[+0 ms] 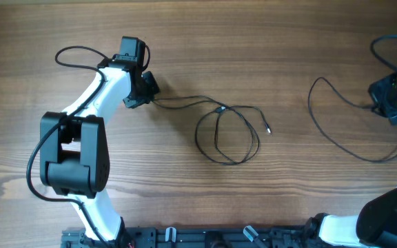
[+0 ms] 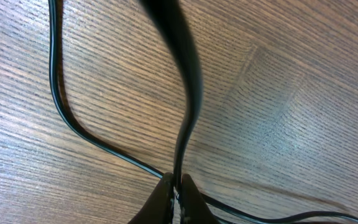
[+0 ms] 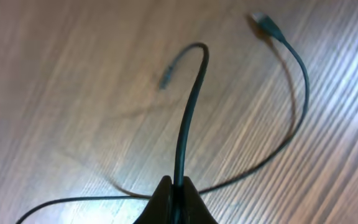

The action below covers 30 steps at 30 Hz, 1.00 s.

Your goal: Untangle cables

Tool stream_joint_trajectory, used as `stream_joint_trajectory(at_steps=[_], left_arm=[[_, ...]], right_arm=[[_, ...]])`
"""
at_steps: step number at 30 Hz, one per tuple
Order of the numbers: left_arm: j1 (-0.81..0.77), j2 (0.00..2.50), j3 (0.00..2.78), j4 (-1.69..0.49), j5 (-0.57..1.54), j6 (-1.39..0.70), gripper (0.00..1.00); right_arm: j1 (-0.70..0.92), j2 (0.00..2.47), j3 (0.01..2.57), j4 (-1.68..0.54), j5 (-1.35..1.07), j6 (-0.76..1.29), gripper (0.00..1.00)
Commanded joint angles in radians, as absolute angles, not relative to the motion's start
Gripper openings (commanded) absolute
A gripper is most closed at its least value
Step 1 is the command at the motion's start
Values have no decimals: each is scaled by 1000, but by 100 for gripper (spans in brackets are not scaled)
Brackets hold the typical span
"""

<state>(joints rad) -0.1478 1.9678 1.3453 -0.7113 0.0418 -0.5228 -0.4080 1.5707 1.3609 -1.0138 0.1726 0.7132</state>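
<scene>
Two thin black cables lie apart on the wooden table. One cable (image 1: 229, 134) runs from my left gripper (image 1: 145, 96) rightward into a loose loop at the table's middle, ending in a silver-tipped plug (image 1: 268, 129). My left gripper (image 2: 178, 186) is shut on this cable (image 2: 188, 93). The other cable (image 1: 336, 127) curves across the right side to my right gripper (image 1: 381, 103). My right gripper (image 3: 178, 185) is shut on it (image 3: 188, 115); its plug end (image 3: 263, 20) lies on the table at the top right of the right wrist view.
The left arm's base (image 1: 74, 155) stands at the left with its own thicker black cable (image 1: 74, 52) looping behind it. The right arm's base (image 1: 384, 220) is at the lower right. A black rail (image 1: 205, 238) runs along the front edge.
</scene>
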Motion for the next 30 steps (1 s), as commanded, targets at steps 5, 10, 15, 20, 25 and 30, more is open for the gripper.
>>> stream_joint_trajectory(at_steps=[5, 10, 15, 20, 25, 30], left_arm=[[-146, 1980, 1339, -711, 44, -532, 81], [-149, 1888, 1399, -741, 44, -533, 100], [-225, 1829, 1403, -762, 163, -588, 98], [-371, 1829, 1392, -642, 162, -607, 100], [-418, 1866, 1391, -638, 54, -736, 96], [-414, 1932, 1391, -609, 59, -749, 84]], right_arm=[[-410, 1580, 1333, -1040, 104, 598, 100], [-389, 1580, 1333, -1065, -319, 307, 100], [-271, 1580, 1333, -1156, -319, 231, 100], [-194, 1581, 1333, -1175, -159, 221, 100], [-194, 1580, 1333, -1119, -722, -129, 100], [-194, 1587, 1333, -920, -191, 209, 100]])
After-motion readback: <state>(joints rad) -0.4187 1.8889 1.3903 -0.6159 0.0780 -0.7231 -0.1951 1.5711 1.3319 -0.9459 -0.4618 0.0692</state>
